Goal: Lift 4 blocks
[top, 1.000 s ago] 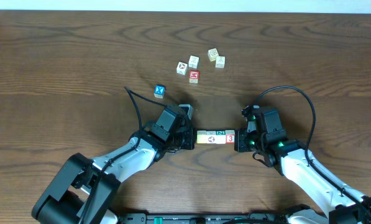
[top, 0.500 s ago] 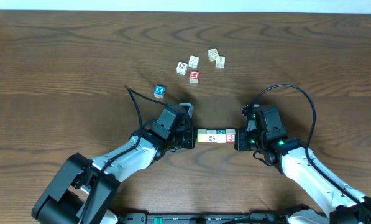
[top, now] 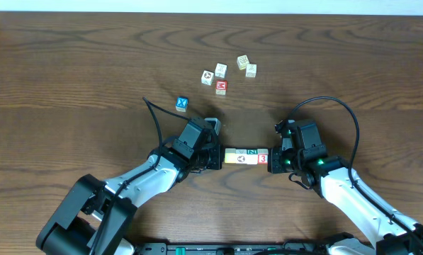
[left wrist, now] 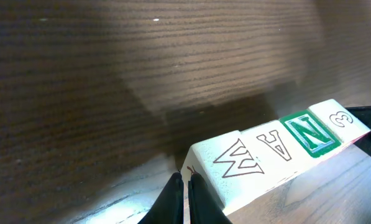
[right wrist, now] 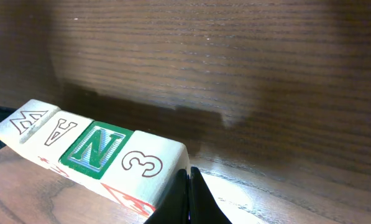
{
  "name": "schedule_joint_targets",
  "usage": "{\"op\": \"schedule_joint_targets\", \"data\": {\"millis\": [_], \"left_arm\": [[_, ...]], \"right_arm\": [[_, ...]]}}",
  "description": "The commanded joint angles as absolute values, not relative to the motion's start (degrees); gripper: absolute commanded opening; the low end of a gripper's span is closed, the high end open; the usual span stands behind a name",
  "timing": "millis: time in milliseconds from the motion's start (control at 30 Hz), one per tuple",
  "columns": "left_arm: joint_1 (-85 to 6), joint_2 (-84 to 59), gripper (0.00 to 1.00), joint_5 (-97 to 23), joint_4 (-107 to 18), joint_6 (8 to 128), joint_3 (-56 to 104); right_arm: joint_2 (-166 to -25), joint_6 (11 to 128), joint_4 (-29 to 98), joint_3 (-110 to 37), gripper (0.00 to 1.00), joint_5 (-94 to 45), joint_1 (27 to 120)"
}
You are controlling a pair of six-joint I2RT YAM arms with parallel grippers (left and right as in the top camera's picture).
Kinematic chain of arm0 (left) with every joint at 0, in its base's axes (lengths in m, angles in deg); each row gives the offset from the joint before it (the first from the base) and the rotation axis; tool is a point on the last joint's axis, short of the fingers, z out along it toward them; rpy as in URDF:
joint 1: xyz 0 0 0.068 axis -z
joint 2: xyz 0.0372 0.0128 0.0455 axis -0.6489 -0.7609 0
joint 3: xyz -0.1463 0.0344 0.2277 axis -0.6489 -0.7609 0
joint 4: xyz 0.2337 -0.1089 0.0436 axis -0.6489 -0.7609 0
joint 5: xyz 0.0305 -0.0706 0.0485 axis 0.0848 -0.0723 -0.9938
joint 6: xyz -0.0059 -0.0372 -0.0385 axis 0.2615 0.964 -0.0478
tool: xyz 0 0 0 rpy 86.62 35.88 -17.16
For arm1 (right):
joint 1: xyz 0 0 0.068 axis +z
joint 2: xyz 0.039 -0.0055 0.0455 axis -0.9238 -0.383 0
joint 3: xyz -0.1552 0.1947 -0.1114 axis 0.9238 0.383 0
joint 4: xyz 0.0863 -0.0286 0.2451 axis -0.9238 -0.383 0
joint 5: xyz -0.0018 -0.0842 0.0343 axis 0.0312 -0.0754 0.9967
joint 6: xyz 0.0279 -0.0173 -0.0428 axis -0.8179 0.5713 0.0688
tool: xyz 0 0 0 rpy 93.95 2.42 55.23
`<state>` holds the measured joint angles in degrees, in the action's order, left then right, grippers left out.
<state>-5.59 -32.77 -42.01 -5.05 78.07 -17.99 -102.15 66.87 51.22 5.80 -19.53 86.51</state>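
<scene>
Pincers [top: 222,157], closed, squeeze four lettered blocks [top: 246,156]

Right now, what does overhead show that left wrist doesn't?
Only overhead: the blue cube and a cluster of five loose cubes farther up the table, well apart from the row. Clearer in left wrist: the top-face markings, which read W, A, green N and 3. Both: the row of four blocks set end to end, with the shut left gripper pressed against one end.
</scene>
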Motion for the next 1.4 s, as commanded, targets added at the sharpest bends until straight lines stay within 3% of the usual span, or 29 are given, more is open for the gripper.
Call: {"op": "schedule_joint_targets", "data": {"millis": [0,1367], "left_arm": [[-4.65,-30.94,0.07,-36.70,-4.13,77.48,-14.47],[-4.65,-27.15,0.07,-36.72,-6.73,77.02,-13.18]], "right_arm": [[-101.23,68.00,51.59,4.09,0.01,-11.14,88.59],[-99.46,67.96,48.40,0.53,0.01,-10.99,88.59]]}}
